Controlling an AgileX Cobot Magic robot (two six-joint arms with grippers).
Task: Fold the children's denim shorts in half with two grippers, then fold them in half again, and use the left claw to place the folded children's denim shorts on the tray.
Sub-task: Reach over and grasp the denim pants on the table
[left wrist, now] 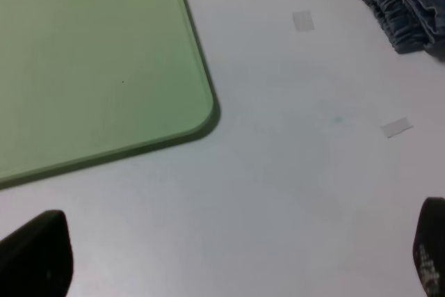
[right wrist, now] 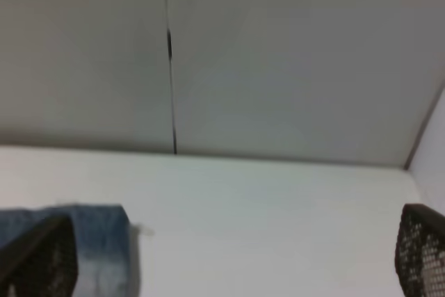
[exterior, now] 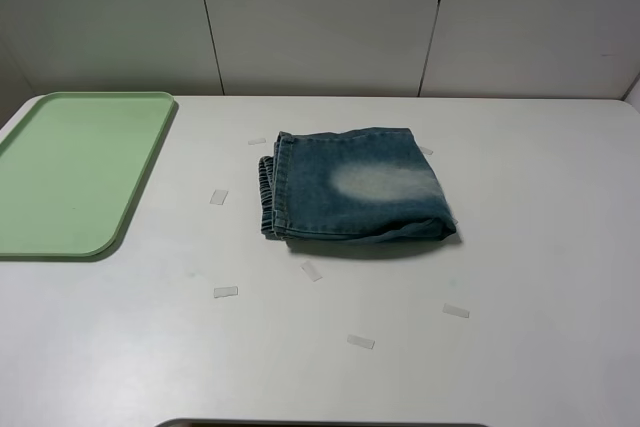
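Tabletop [exterior: 520, 337] bears folded denim shorts [exterior: 355, 187]; tray [exterior: 70, 167] cropped at left edge.

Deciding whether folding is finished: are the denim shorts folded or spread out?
Folded: the denim shorts form a compact layered block on the table, waistband layers stacked at one edge, off the tray.

The folded children's denim shorts [exterior: 355, 185] lie mid-table [exterior: 540, 247]; the tray [exterior: 75, 169] sits well apart at the far left edge.
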